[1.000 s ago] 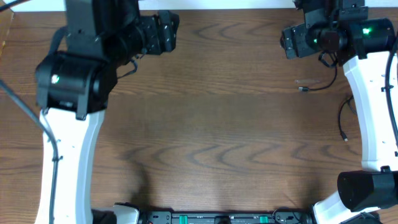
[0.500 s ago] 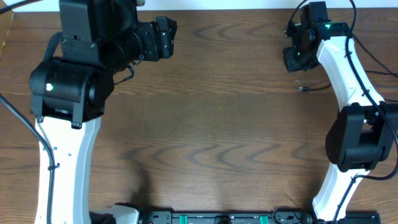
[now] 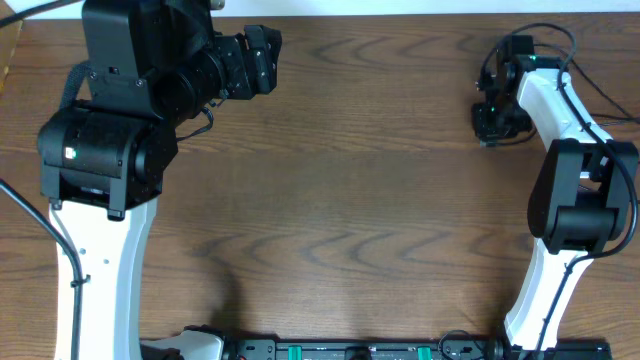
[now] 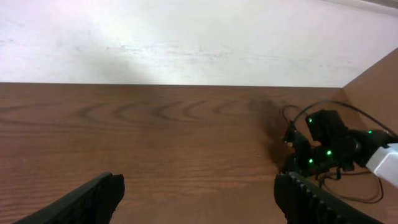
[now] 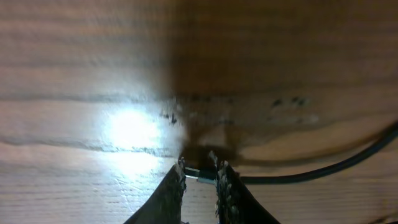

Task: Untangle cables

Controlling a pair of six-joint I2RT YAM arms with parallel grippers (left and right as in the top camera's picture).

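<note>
A thin black cable [image 5: 323, 169] lies on the wooden table [image 3: 360, 200] and curves off to the right in the right wrist view. Its small metal-tipped plug [image 5: 198, 174] sits between the two fingertips of my right gripper [image 5: 200, 173], which is still slightly open over it, low against the tabletop. From overhead, the right gripper [image 3: 492, 125] is at the far right of the table, and the arm hides most of the cable. A loop of the cable [image 4: 359, 199] trails beside it in the left wrist view. My left gripper [image 4: 199, 193] hovers open and empty at the far left [image 3: 262, 60].
The table's far edge meets a white wall [image 4: 186, 43]. The right arm's white links [image 3: 565, 130] and dark elbow [image 3: 580, 210] stand over the right side. The left arm's bulk [image 3: 110, 150] covers the left side.
The right gripper moved down and slightly right onto the cable's plug end and nearly closed over it. The right arm folded in over the right side. The left arm shifted slightly left.
</note>
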